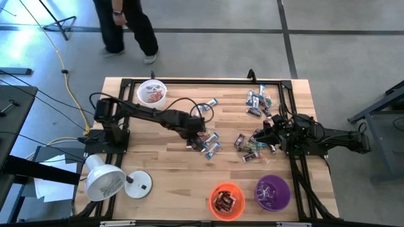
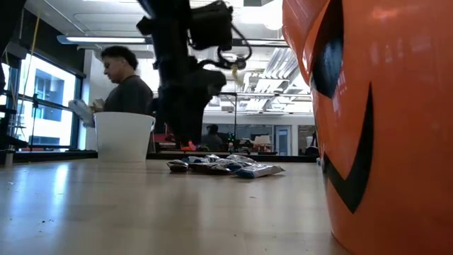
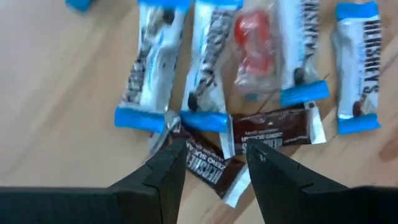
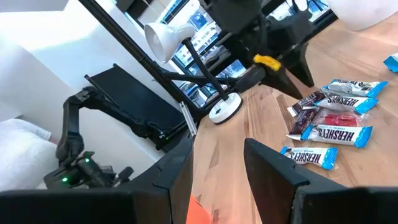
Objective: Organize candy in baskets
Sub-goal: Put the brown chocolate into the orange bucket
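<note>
My left gripper [image 1: 197, 136] [image 3: 214, 157] is open and points down over a cluster of candy [image 1: 210, 145]. Its fingers stand on either side of a dark brown bar [image 3: 208, 169] without touching it. Blue-and-white bars [image 3: 149, 68] and a red-centred clear wrapper [image 3: 254, 43] lie flat just beyond. In the low view this pile [image 2: 226, 167] rests on the table below the arm. My right gripper [image 1: 264, 135] [image 4: 217, 158] is open and holds nothing, well above the table by a second candy cluster [image 1: 251, 149]. The white basket [image 1: 151, 92], orange basket [image 1: 226, 200] and purple basket [image 1: 273, 192] stand on the table.
More candy [image 1: 259, 101] lies near the far right corner, and one bar [image 1: 211, 104] lies alone behind the left arm. A white dome lamp [image 1: 107, 180] stands at the near left corner. A person [image 1: 129, 28] stands beyond the far edge. Bare wood lies between the lamp and the orange basket.
</note>
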Available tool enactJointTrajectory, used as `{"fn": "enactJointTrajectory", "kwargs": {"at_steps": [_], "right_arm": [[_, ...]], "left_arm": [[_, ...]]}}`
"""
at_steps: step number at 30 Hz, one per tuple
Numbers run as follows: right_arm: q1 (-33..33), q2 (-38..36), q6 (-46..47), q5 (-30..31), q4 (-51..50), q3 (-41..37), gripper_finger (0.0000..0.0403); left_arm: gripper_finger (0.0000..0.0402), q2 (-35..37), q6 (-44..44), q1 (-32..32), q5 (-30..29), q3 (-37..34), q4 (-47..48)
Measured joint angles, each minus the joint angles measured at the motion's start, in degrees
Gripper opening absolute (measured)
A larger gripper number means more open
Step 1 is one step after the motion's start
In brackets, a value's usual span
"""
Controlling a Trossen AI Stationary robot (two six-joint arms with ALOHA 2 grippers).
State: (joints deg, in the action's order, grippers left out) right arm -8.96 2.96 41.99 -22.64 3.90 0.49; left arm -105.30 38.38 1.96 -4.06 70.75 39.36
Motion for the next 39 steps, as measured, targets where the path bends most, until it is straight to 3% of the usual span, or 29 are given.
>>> {"fn": "enactJointTrajectory", "kwargs": {"at_steps": [8, 19, 28, 39], "right_arm": [[0.01, 0.00, -0.01, 0.00, 0.00, 0.00, 0.0138], [0.01, 0.00, -0.01, 0.00, 0.00, 0.00, 0.0138], [0.00, 0.00, -0.01, 0.00, 0.01, 0.00, 0.0138], [0.01, 0.07, -0.01, 0.00, 0.02, 0.00, 0.0138]], "left_arm": [[0.0156, 0.49, 11.19, 1.46, 2.16, -2.68, -8.05], [0.0156, 0.49, 23.48, -0.60, 0.33, -2.68, -1.43], [0.0156, 0.47, 26.11, -2.01, -2.47, -2.68, 0.95], [0.0156, -2.37, 28.16, -1.99, -2.53, -4.11, -2.91]]}}
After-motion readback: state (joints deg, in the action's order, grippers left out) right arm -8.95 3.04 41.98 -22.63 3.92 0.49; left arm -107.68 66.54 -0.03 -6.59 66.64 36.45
